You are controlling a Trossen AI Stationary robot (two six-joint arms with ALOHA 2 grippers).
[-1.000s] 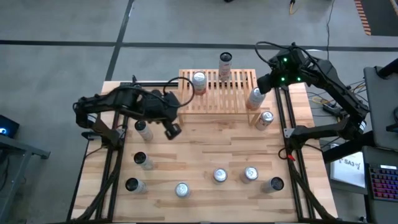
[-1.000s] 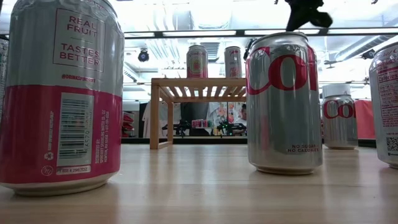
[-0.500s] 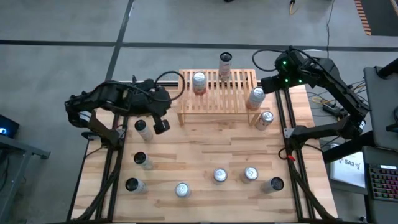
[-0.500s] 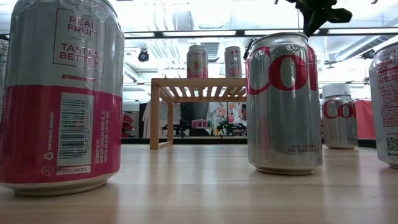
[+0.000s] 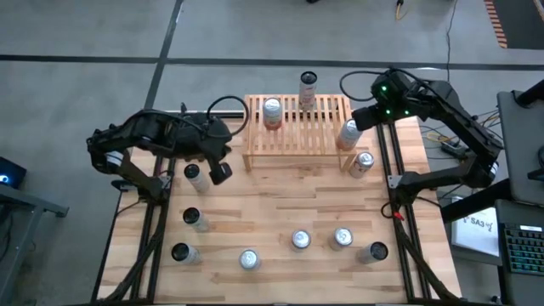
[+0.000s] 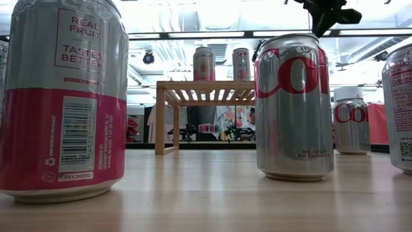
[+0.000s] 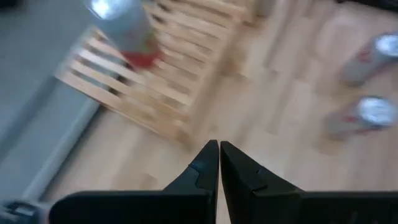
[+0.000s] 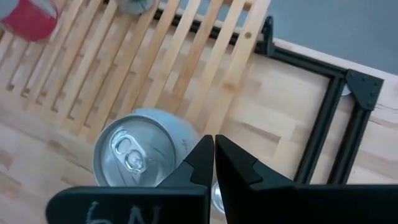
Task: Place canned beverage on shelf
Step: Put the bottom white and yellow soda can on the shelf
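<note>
The shelf (image 5: 297,127) is a low slatted wooden rack at the table's far middle. Three cans stand on it: one at far middle (image 5: 308,85), one with a red band at left (image 5: 272,111), and a silver one (image 5: 349,132) at its right end. My right gripper (image 5: 364,117) hangs shut just above that silver can (image 8: 138,152), with nothing in it. My left gripper (image 5: 219,170) is shut and empty, in the air off the shelf's left near corner (image 7: 180,134).
One can (image 5: 363,161) stands on the table by the shelf's right near leg. Several more cans stand along the left side (image 5: 195,176) and the near part (image 5: 300,240) of the table. Bare tabletop (image 5: 289,195) lies before the shelf.
My left gripper has drawn back toward the table's left edge, away from the shelf, staying shut. My right gripper has turned at the wrist while staying over the shelf's right end.
</note>
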